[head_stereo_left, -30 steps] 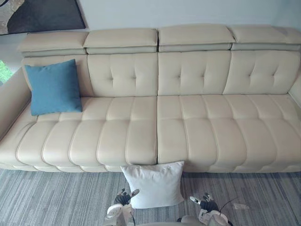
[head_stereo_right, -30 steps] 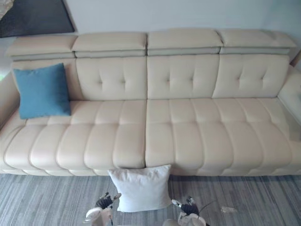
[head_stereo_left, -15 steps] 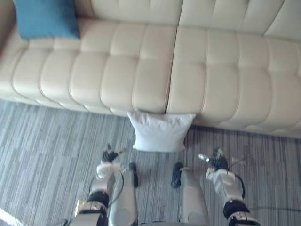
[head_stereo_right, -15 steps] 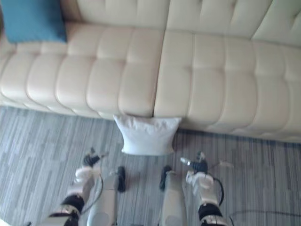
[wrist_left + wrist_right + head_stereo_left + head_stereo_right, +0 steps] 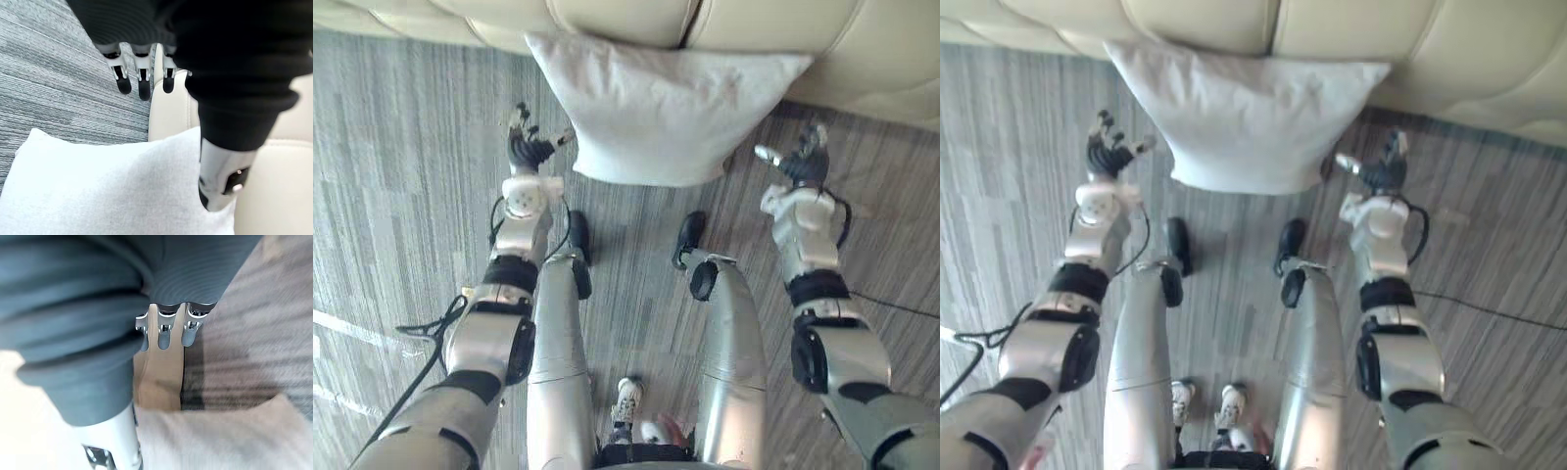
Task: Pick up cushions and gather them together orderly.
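Left hand (image 5: pixel 530 147) and right hand (image 5: pixel 800 162), fingers spread, flank the cushion (image 5: pixel 661 113) (propped against the sofa (image 5: pixel 783 39)); best pressed inward evenly.

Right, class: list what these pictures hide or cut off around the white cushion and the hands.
Sofa: cut off by the eye views' top edge.
White cushion: hides part of the sofa's front, eye views.
Left hand: left wrist view, dark cover hides the palm; thumb's contact with the cushion unclear.
Right hand: right wrist view, cover hides the palm.
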You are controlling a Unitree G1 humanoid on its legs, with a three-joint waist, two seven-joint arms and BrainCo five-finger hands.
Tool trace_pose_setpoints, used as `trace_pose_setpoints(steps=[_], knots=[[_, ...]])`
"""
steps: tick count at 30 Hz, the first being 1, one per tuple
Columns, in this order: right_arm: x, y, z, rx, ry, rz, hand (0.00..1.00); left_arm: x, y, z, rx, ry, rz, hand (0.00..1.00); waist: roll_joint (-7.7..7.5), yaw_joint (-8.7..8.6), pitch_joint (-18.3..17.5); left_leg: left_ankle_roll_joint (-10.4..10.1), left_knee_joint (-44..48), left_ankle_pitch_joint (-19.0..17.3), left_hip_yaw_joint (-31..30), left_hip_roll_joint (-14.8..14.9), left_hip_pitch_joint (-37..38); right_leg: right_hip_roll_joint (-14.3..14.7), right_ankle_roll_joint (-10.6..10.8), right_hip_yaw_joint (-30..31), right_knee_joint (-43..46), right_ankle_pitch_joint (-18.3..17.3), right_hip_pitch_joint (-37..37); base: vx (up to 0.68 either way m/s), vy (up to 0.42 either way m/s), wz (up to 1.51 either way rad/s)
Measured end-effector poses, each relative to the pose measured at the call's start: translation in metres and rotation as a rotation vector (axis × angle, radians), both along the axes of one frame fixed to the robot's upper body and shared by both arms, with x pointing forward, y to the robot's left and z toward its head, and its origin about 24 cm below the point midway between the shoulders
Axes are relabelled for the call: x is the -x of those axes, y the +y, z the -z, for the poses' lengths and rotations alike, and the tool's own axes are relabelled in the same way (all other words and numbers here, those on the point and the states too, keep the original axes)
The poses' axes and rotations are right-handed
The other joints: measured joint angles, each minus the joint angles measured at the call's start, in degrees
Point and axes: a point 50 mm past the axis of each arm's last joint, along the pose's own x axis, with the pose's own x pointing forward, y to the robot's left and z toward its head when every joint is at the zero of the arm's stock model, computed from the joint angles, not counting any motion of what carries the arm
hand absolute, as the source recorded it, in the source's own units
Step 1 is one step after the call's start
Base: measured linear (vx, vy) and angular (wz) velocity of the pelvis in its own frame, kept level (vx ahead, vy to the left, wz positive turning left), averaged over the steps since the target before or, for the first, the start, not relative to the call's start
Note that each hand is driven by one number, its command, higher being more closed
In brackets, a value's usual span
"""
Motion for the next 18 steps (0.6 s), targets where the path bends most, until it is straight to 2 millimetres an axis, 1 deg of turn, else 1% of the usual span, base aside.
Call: trace_pose_setpoints(steps=[1,2,3,4,5,6,7,8,10,13,15,18], knots=[[-0.003,0.006,-0.008,-0.002,-0.011,-0.007,0.00,-0.001,-0.003,-0.008,-0.002,-0.020,0.005,0.00,0.03,-0.02,0.3,0.3,0.0,-0.2,0.0,0.4,-1.0,0.0,0.4,0.2,-0.1,-0.2,-1.0,-0.05,-0.006,-0.05],[-0.005,0.010,-0.011,-0.002,-0.014,-0.013,0.00,-0.001,-0.004,-0.011,-0.001,-0.028,0.007,0.00,0.05,-0.01,0.3,0.4,0.0,-0.2,0.1,0.6,-1.4,0.1,0.3,0.1,-0.3,-0.2,-1.4,-0.05,0.001,-0.07],[-0.007,0.018,-0.014,-0.006,-0.021,-0.024,0.00,-0.001,-0.009,-0.016,-0.005,-0.040,0.011,0.00,0.05,-0.13,0.4,0.4,0.0,-0.2,0.2,0.7,-2.4,0.2,0.2,0.3,-0.3,-0.1,-2.4,-0.03,0.004,-0.05],[-0.007,0.020,-0.015,-0.003,-0.021,-0.027,0.00,-0.001,-0.011,-0.017,-0.008,-0.043,0.017,0.00,0.06,-0.13,0.4,0.4,0.0,-0.2,0.2,0.7,-2.6,0.2,0.2,0.4,-0.2,-0.1,-2.7,-0.03,0.006,-0.04],[-0.009,0.030,-0.015,0.002,-0.014,-0.044,1.00,-0.001,-0.019,-0.020,-0.019,-0.054,0.033,1.00,0.19,-0.21,0.4,0.3,0.2,-0.2,0.2,0.8,-3.3,0.2,0.1,0.4,-0.2,0.0,-3.4,0.00,0.000,0.00],[-0.011,0.042,-0.017,0.002,-0.013,-0.070,1.00,0.000,-0.027,-0.025,-0.015,-0.073,0.053,1.00,0.49,-0.39,0.7,0.2,0.2,-0.2,0.2,0.8,-3.8,0.3,0.0,0.3,-0.2,0.0,-3.8,0.00,0.000,0.00],[-0.012,0.045,-0.017,0.005,-0.013,-0.079,1.00,0.000,-0.030,-0.027,-0.012,-0.079,0.060,1.00,0.47,-0.38,0.7,0.2,0.2,-0.2,0.2,0.8,-3.9,0.3,0.0,0.4,-0.1,0.0,-4.0,0.00,0.000,0.00],[-0.013,0.058,-0.018,0.002,-0.019,-0.102,1.00,0.001,-0.035,-0.030,0.001,-0.092,0.066,1.00,0.45,-0.40,0.7,0.0,0.4,-0.1,0.5,0.8,-4.2,0.3,-0.3,0.8,0.2,0.2,-4.6,0.00,0.000,0.00],[-0.013,0.063,-0.021,-0.002,-0.029,-0.101,1.00,0.001,-0.034,-0.032,0.028,-0.095,0.054,1.00,0.46,-0.55,0.7,0.0,0.6,-0.2,0.8,0.8,-4.5,0.2,-0.3,1.2,0.7,0.2,-5.1,0.00,0.000,0.00],[-0.013,0.059,-0.022,0.009,-0.030,-0.093,1.00,0.002,-0.025,-0.035,0.042,-0.108,0.031,1.00,0.46,-0.97,0.7,0.0,0.8,-0.2,0.8,0.8,-4.8,0.3,-0.3,1.2,0.8,0.2,-5.2,0.00,0.000,0.00],[-0.013,0.062,-0.021,0.019,-0.027,-0.102,1.00,0.003,-0.025,-0.035,0.057,-0.113,0.035,1.00,0.45,-1.21,0.7,0.0,1.0,-0.3,0.9,0.8,-4.8,0.3,-0.3,1.4,0.9,0.2,-5.2,0.00,0.000,0.00],[-0.012,0.065,-0.014,0.041,-0.014,-0.112,1.00,0.006,-0.024,-0.035,0.095,-0.132,0.034,1.00,0.45,-1.37,0.7,0.0,1.2,-0.3,0.9,0.8,-4.7,0.4,-0.3,1.5,0.9,0.2,-5.2,0.00,0.000,0.00]])
